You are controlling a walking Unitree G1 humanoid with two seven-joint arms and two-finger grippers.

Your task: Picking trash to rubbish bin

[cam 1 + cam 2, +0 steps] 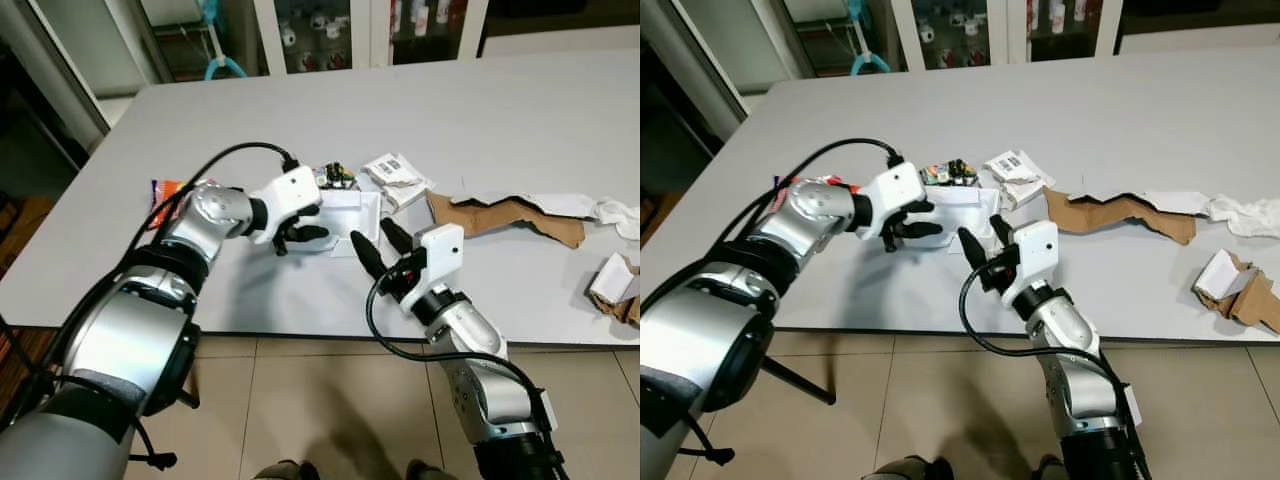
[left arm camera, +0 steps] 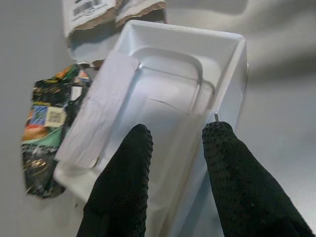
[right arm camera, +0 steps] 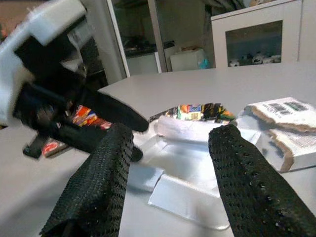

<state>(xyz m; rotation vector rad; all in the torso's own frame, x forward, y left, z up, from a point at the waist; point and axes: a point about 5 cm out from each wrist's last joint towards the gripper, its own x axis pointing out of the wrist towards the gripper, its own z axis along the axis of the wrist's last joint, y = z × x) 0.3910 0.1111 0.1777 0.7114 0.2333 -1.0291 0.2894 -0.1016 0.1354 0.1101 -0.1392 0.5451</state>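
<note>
A grey desk (image 1: 520, 110) carries a scatter of litter, and both arms reach over its near edge. Farthest to the left lies an orange snack wrapper (image 1: 163, 190), partly hidden behind the left arm. The left hand (image 1: 302, 233) sits at the near left side of a shallow white plastic tray (image 1: 352, 213); in the left wrist view its two black fingers (image 2: 123, 182) stand narrowly apart over the tray's floor, one near the rim, and whether they actually pinch the rim cannot be told. A flat white strip (image 2: 101, 118) lies along one wall of the tray. Just behind the tray, touching its far edge, is a crumpled dark green and yellow wrapper (image 1: 338, 175). To the right of that wrapper, beside the tray's far right corner, lies a torn white parcel with a barcode label (image 1: 397, 177). The right hand (image 1: 380, 248) hovers just in front of the tray's near right corner, its fingers spread wide and holding nothing, pointing towards the tray. Further right, a long torn piece of brown cardboard (image 1: 510, 215) stretches across the desk, with crumpled white paper (image 1: 605, 212) at its far end. Near the right edge, close to the desk's front, sits a torn brown and white paper piece (image 1: 615, 285).
</note>
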